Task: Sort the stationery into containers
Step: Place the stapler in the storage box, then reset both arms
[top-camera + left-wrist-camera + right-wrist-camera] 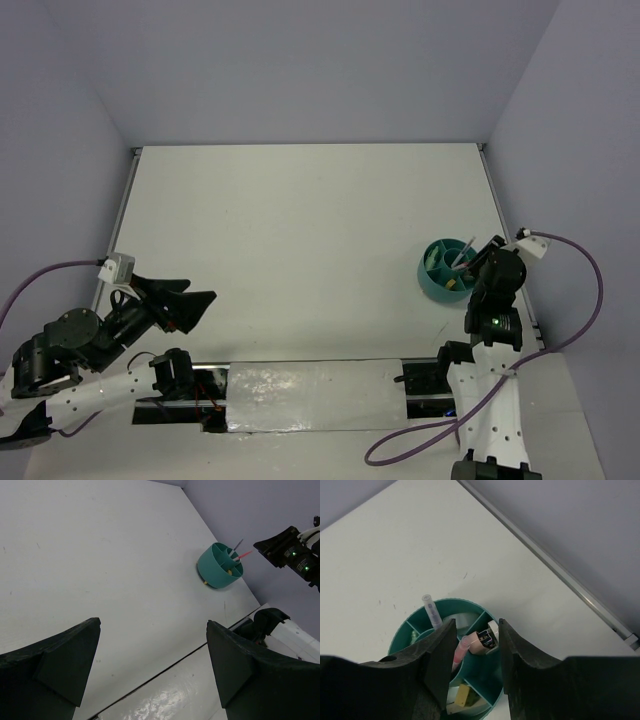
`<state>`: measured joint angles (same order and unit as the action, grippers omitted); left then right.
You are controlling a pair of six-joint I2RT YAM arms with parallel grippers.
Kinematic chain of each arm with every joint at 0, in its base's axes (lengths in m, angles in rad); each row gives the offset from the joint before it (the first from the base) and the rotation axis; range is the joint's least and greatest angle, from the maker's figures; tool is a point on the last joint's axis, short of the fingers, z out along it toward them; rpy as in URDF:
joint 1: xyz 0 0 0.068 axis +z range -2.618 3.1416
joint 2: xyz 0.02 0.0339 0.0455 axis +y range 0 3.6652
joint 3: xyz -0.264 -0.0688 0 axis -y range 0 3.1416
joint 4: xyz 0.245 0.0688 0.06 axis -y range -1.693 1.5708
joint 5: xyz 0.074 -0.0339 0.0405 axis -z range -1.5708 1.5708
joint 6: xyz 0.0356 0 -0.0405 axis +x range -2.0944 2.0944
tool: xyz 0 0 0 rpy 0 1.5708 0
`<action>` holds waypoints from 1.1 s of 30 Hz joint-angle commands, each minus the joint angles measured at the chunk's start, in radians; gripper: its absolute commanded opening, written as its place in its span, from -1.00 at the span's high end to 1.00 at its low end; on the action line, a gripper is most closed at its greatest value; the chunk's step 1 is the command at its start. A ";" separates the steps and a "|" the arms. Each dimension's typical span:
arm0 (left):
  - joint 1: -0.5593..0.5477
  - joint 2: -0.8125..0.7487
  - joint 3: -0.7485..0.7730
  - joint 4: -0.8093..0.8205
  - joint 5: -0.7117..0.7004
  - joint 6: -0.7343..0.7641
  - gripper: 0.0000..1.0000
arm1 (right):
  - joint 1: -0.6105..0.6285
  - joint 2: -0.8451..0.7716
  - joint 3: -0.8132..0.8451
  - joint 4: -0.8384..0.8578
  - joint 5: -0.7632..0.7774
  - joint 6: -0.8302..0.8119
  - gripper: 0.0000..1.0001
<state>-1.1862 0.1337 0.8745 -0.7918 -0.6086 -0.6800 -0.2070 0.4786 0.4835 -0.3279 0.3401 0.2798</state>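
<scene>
- While both arms sit at the near edge in the top view, the teal cup [428, 282] stands at 3 o'clock on the white worktop [300, 220], close to its right edge.
- The right arm [493, 300] leans over the cup's 4 o'clock side and hides part of the rim. A grey pen [466, 249] sticks out of the cup towards 1 o'clock.
- The left arm [90, 345] lies at 8 o'clock, well apart from the cup. The left jaws are spread wide over bare worktop with nothing between them.
- From the left wrist, the two dark fingers [55, 667] fill the lower corners, far apart.
- The cup [210, 574] shows at 2 o'clock in this view. The grey pen [238, 544] and a pink-red pen [245, 555] poke out of it.
- From the right wrist, the right jaws hang parted directly above the cup [399, 636], which sits at 6 o'clock.
- Through the gap between them show the pink-red pen [461, 651] and a pink-white mini stapler [486, 640], both inside the cup.
- The pen's top lies just beside one jaw. I cannot tell whether they touch, and nothing looks pinched.
- The grey pen [431, 611] leans in a compartment at 11 o'clock.
- A yellow-brown block [463, 695] lies in the compartment at 6 o'clock.
</scene>
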 commanded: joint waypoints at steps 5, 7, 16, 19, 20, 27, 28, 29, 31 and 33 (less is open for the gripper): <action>-0.004 0.026 0.012 0.019 -0.045 0.002 -0.99 | 0.008 -0.074 0.039 -0.048 -0.026 0.067 0.04; -0.006 0.044 0.015 0.008 -0.060 -0.009 -0.99 | 0.008 -0.069 0.084 -0.069 -0.052 0.068 -0.10; -0.004 0.165 0.063 -0.104 -0.209 -0.110 -0.99 | 0.008 -0.031 0.318 -0.198 -0.104 0.021 -0.99; -0.006 0.253 0.113 -0.229 -0.334 -0.215 -0.99 | 0.008 0.046 0.486 -0.347 -0.211 -0.054 -0.99; -0.004 0.282 0.150 -0.268 -0.397 -0.248 -0.99 | 0.008 0.060 0.565 -0.388 -0.246 -0.089 -0.99; -0.004 0.633 0.368 -0.527 -0.583 -0.442 -0.99 | 0.154 -0.052 0.730 -0.560 -0.400 -0.120 -0.99; -0.003 0.667 0.397 -0.550 -0.598 -0.449 -0.99 | 0.178 -0.054 0.751 -0.583 -0.400 -0.128 -0.99; -0.003 0.694 0.444 -0.572 -0.611 -0.451 -0.99 | 0.201 -0.057 0.795 -0.602 -0.400 -0.134 -0.99; 0.014 0.771 0.483 -0.564 -0.619 -0.428 -0.99 | 0.282 -0.060 0.848 -0.669 -0.400 -0.157 -0.99; 0.089 0.809 0.505 -0.448 -0.585 -0.295 -0.99 | 0.333 -0.070 0.914 -0.727 -0.360 -0.180 -0.99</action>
<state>-1.1622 0.9020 1.3357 -1.2724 -1.1416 -1.0443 0.0650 0.4164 1.3247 -0.9291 -0.0185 0.1543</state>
